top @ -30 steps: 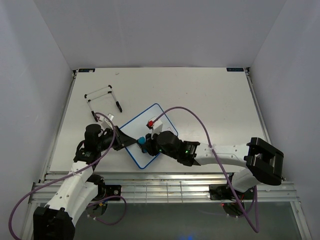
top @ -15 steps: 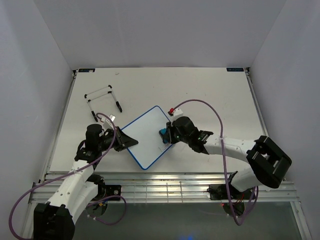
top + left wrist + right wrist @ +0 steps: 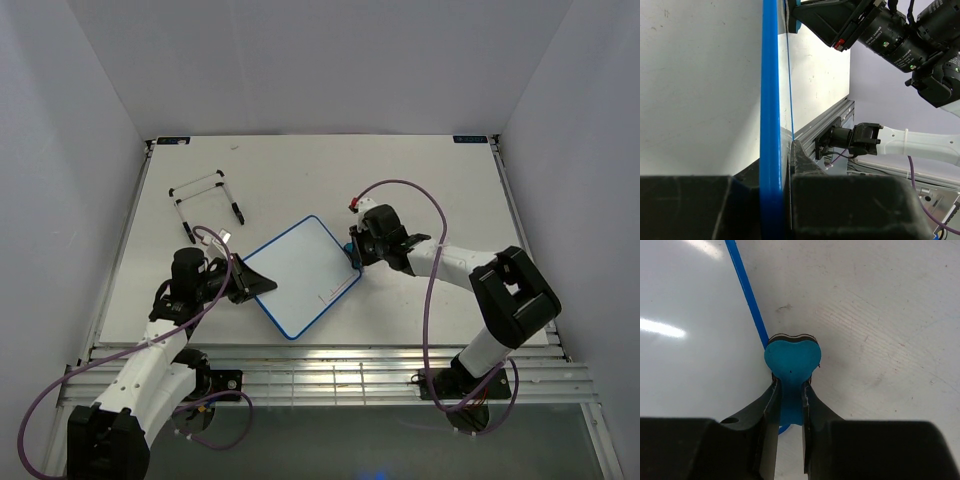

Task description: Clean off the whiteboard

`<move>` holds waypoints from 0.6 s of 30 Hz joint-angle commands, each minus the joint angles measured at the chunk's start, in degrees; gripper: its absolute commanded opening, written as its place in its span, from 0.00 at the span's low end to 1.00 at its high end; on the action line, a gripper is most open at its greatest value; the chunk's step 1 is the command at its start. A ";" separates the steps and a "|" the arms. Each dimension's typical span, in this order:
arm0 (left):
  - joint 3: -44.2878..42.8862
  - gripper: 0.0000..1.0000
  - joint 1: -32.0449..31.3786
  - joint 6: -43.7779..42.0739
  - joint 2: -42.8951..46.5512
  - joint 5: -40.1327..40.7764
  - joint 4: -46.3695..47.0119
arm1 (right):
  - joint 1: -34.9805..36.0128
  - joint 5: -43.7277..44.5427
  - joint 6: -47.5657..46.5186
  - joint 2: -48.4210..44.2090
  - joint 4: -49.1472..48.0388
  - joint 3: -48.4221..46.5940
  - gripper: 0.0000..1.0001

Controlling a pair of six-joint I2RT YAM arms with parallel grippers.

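Though nearly clean, whiteboard point(image 3: 298, 268) (red trace point(image 3: 333, 293))

White whiteboard point(image 3: 300, 272) with blue frame (faint red streak), teal eraser point(image 3: 792, 357), purple cable point(image 3: 425, 320)

No legible txt, red marks point(image 3: 326, 296) on whiteboard point(image 3: 298, 268) unreadable

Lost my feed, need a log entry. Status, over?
Left fingers shut on whiteboard edge. Right fingers shut on eraser, at board's right edge. Faint red mark on board. Wire stand far left, clear.
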State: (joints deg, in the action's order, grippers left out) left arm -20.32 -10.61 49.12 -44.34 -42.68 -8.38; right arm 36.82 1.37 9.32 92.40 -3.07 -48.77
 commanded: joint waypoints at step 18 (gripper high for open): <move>-3.24 0.00 -1.52 -0.69 -0.40 -5.14 1.09 | 24.53 -8.41 10.72 -14.78 5.35 9.13 0.08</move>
State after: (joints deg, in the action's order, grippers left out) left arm -20.53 -11.03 47.20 -44.99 -43.24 -10.48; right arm 60.07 -4.25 16.23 77.82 -1.39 -42.57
